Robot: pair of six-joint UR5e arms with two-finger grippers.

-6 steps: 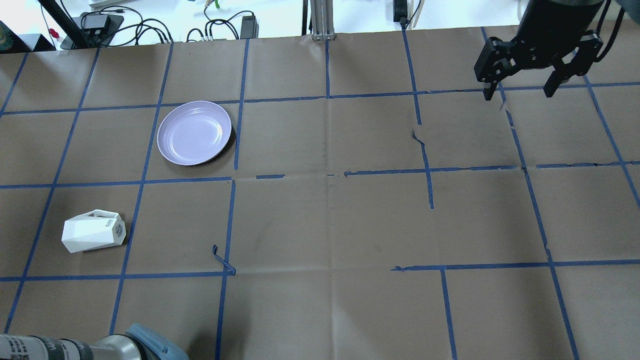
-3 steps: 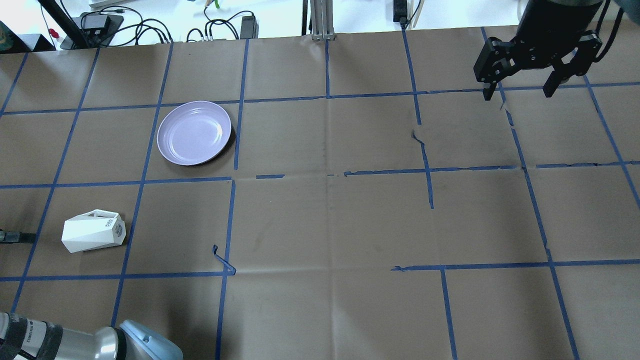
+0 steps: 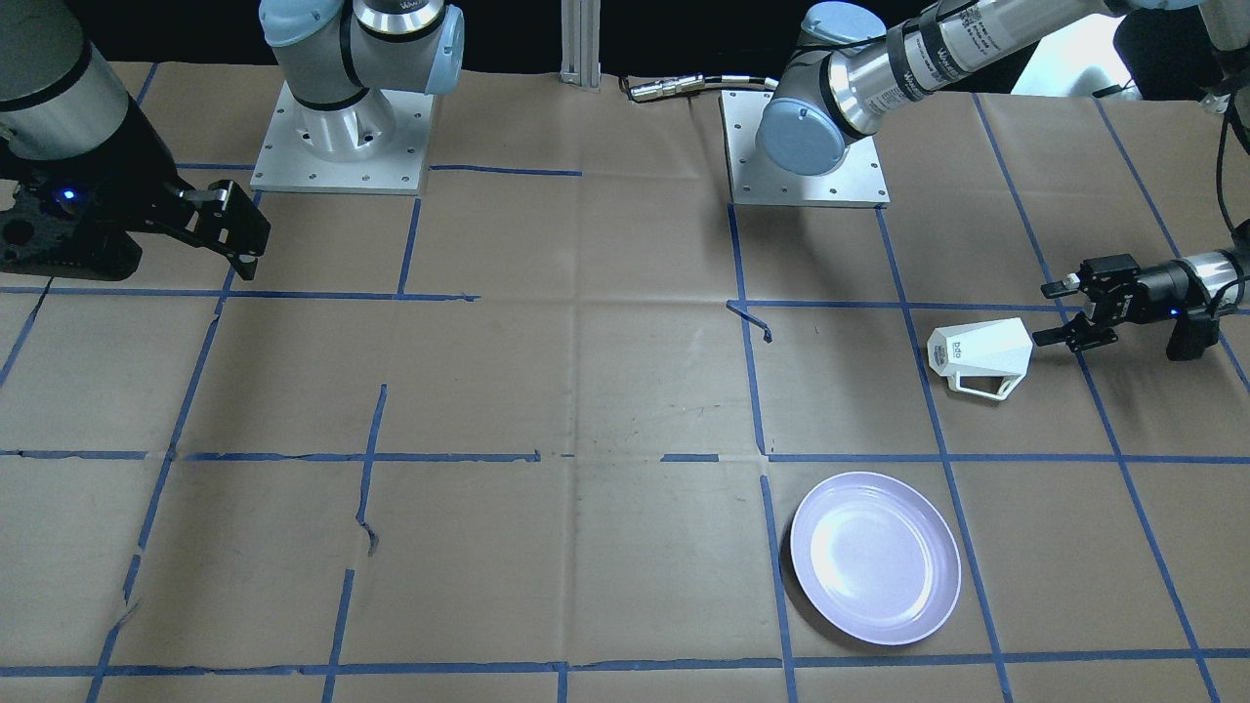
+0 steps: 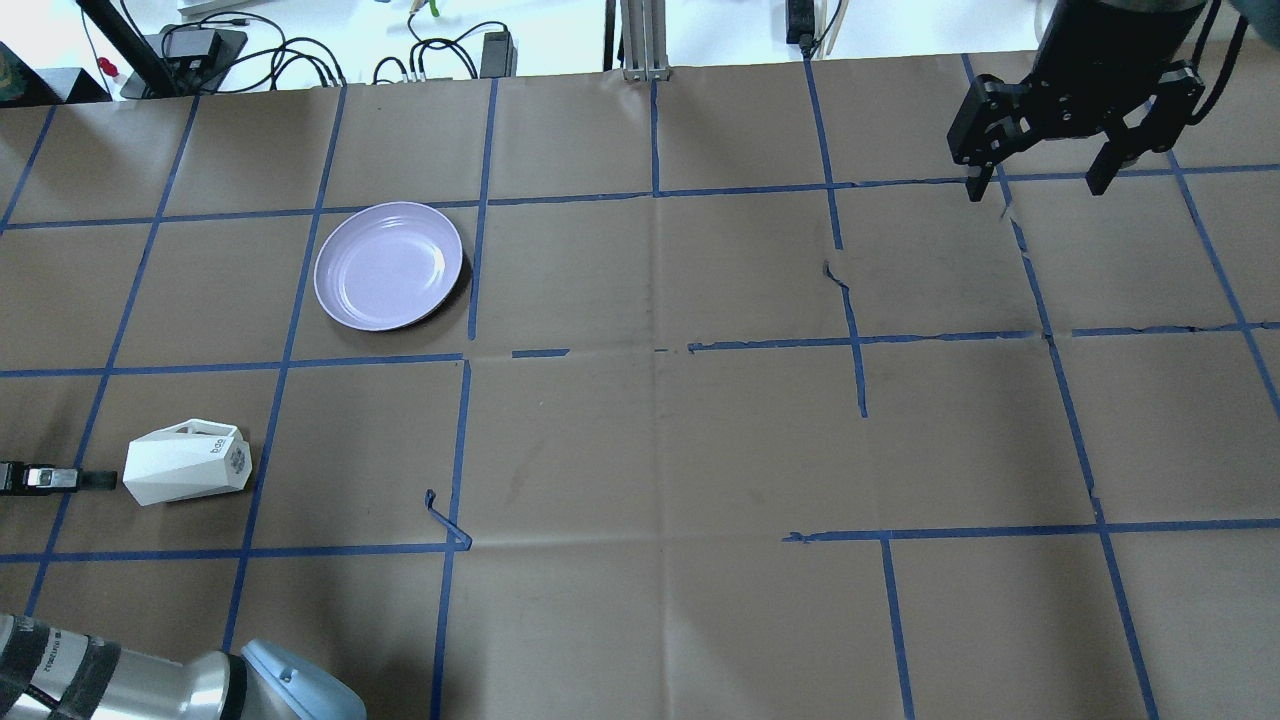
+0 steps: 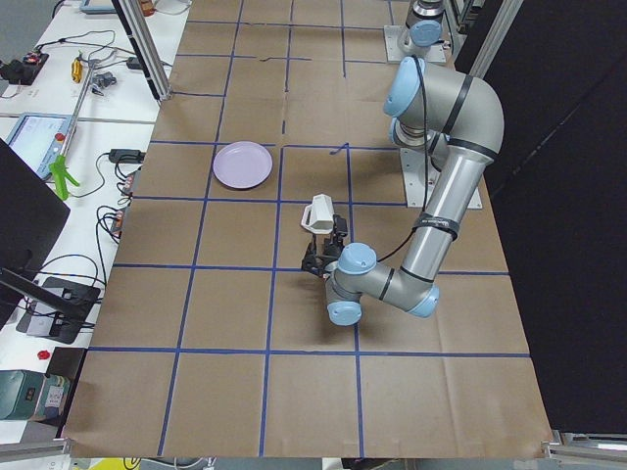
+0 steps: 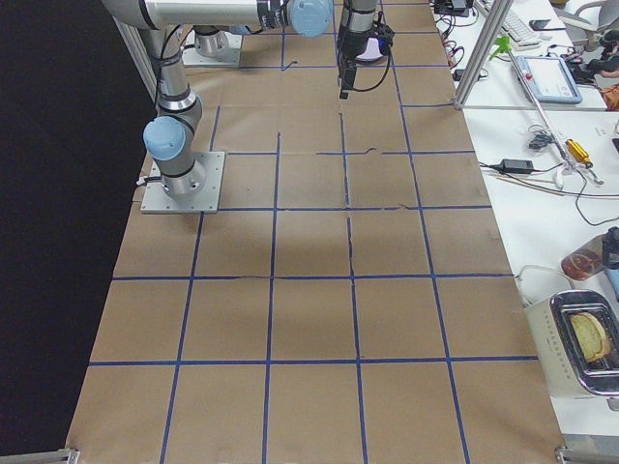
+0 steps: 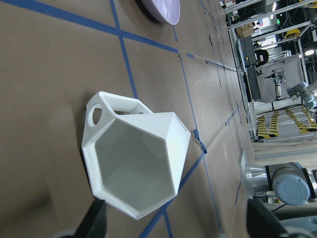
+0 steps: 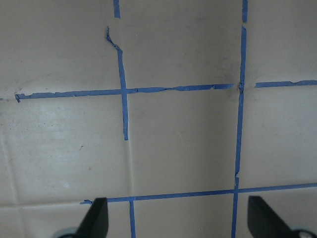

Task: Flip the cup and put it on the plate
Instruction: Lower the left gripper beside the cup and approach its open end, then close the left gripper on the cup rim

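plate (image 7: pixel 161 10) cut off at top, cup (image 3: pixel 981 350) lettering unreadable

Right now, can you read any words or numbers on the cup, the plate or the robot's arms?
The cup: small dark letters near its base, too small to read.
The left arm: a printed label around its silver tube, too blurred to read.
The plate: no writing shows.

— What sort of place is this?
— A robotics lab. Robot arms (image 5: pixel 453 176) stand bolted to metal base plates (image 3: pixel 391 156) on a paper-covered table (image 3: pixel 586 391) gridded with blue tape (image 3: pixel 439 456); benches (image 6: pixel 522 126) alongside hold cables (image 4: pixel 300 60) and a tablet (image 6: pixel 549 77).
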